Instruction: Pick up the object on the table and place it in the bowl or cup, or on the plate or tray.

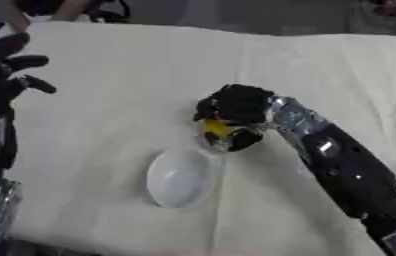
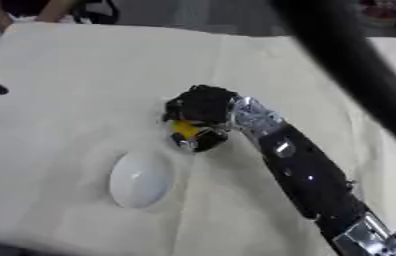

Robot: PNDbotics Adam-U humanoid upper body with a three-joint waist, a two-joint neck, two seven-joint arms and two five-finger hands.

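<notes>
A small white bowl sits on the cream tablecloth near the front middle. Just behind its far rim, my right hand is curled round a small yellow object, which peeks out between the fingers; most of the object is hidden. The right forearm comes in from the lower right. My left hand is raised at the far left edge with its fingers spread and holds nothing.
The cream cloth covers the table, with wrinkles around the bowl. A thick dark bar crosses the upper right of the right eye view. Dark and red items lie beyond the far table edge.
</notes>
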